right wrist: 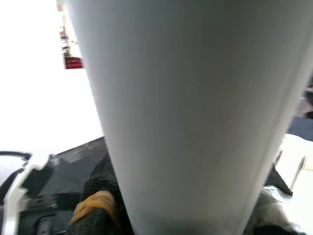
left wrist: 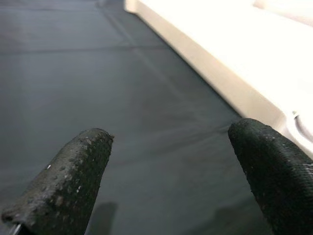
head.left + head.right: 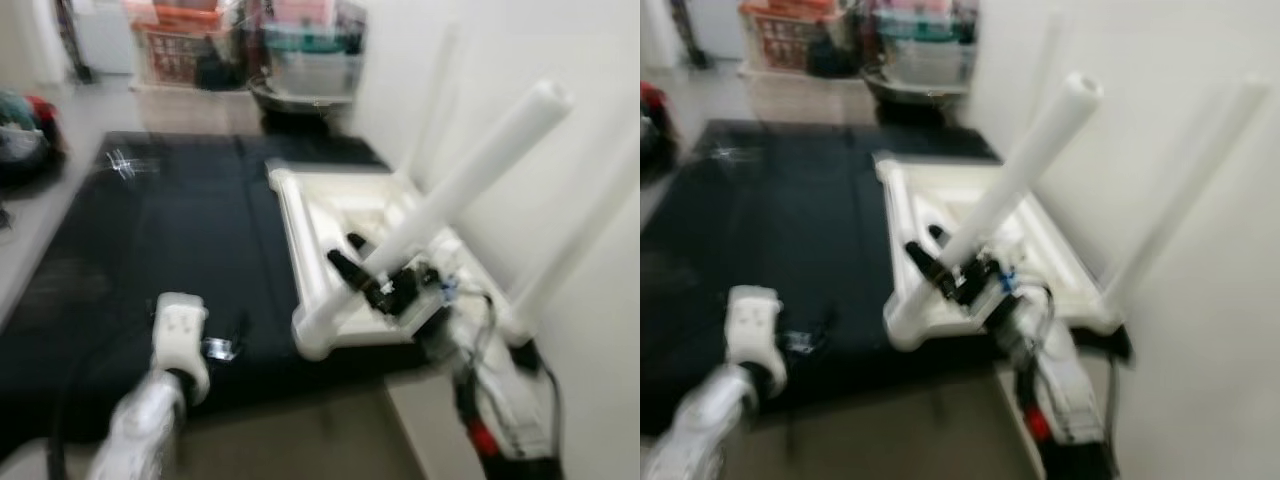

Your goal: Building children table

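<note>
A black cloth [image 3: 150, 240] covers a table ahead of me. On its right portion, beside the white wall, the white table top [image 3: 330, 240] lies upside down, underside up. One leg already stands at its far right corner [image 3: 1185, 180], upright and slightly blurred.

The white table leg [image 3: 470, 175] in my right gripper [image 3: 375, 275] is a long cylinder. Its long axis is tilted, rising up and away to the right from my grasp, with the lower end over the near part of the table top. My right fingers [image 3: 345, 265] are clamped around it near that lower end. In my judgement the leg must be righted and brought to a corner socket; the near corner [image 3: 312, 335] lies closest, below and left of the grasp.

My left gripper [image 2: 171, 161] hovers over the cloth, fingers spread wide, holding nothing, table edge just beside it.
</note>
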Robot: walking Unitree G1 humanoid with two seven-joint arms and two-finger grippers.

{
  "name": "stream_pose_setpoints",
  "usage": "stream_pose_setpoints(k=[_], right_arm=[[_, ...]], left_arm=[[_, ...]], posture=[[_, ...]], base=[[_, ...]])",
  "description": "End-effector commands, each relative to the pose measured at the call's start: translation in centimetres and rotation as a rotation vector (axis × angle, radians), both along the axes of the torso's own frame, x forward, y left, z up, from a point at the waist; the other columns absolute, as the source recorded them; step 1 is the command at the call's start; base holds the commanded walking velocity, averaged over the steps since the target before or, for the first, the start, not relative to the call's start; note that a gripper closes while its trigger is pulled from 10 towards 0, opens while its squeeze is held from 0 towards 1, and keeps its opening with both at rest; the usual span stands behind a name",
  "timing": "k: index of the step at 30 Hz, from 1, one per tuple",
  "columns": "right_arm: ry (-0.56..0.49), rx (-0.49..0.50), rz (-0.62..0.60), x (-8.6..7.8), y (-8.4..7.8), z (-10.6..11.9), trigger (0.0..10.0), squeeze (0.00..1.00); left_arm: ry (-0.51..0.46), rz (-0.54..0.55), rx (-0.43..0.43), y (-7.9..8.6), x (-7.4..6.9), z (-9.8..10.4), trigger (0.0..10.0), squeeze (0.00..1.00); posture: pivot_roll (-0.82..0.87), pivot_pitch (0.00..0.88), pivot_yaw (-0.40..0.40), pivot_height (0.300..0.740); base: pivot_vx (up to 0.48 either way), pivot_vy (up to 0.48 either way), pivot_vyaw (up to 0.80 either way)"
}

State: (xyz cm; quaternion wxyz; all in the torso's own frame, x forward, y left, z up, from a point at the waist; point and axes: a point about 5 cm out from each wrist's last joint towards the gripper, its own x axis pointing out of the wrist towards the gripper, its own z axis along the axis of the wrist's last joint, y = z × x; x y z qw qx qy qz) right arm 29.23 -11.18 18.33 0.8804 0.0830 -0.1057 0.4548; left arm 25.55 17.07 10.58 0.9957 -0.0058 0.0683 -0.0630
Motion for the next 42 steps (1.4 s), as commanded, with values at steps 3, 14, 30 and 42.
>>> stream_pose_setpoints(k=[3,14,30,42], right_arm=[[0.13,-0.074,0.107,0.0,1.0,-2.7,0.0,0.0],[0.065,-0.142,0.243,2.4,1.6,-1.4,0.0,0.0],[-0.011,-0.139,0.425,3.0,5.1,-0.1,0.0,0.0],[-0.007,-0.117,0.428,3.7,5.2,-0.2,0.0,0.0]], left_arm=[[0.011,-0.007,-0.006,-0.4,0.0,-0.2,10.0,0.0],[0.014,-0.005,-0.007,-0.5,-0.2,-0.3,10.0,0.0],[0.012,0.008,-0.002,-0.3,-0.3,-0.3,10.0,0.0],[0.016,0.009,-0.004,-0.4,-0.4,-0.4,10.0,0.0]], posture=[[0.14,0.0,-0.156,0.74],[0.15,0.0,-0.164,0.74],[0.18,0.0,-0.182,0.74],[0.18,0.0,-0.185,0.74]], base=[[0.0,0.0,0.0],[0.0,0.0,0.0],[0.0,0.0,0.0],[0.0,0.0,0.0]])
